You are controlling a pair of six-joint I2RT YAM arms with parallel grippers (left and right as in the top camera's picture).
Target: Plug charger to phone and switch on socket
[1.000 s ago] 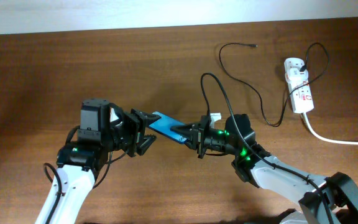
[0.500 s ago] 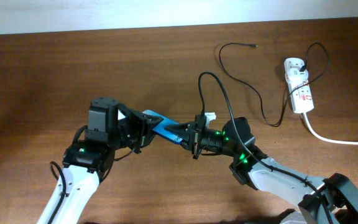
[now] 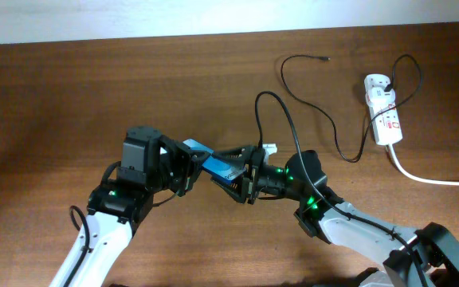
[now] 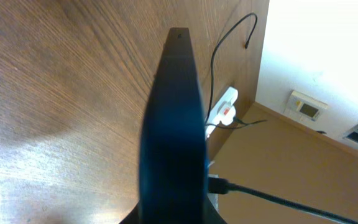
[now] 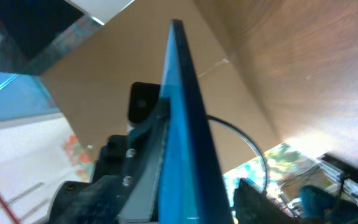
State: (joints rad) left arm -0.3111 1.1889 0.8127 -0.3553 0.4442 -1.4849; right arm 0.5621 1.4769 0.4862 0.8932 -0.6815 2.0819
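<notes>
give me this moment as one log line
phone: tilted, between both hands | left hand: shut on phone | right hand: at phone's other end, opening | charger: loose, tip free | socket: untouched

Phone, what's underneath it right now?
Only bare wooden table shows below the phone, which the left claw holds up with the right claw at its other end. The spot directly beneath is covered from overhead.
</notes>
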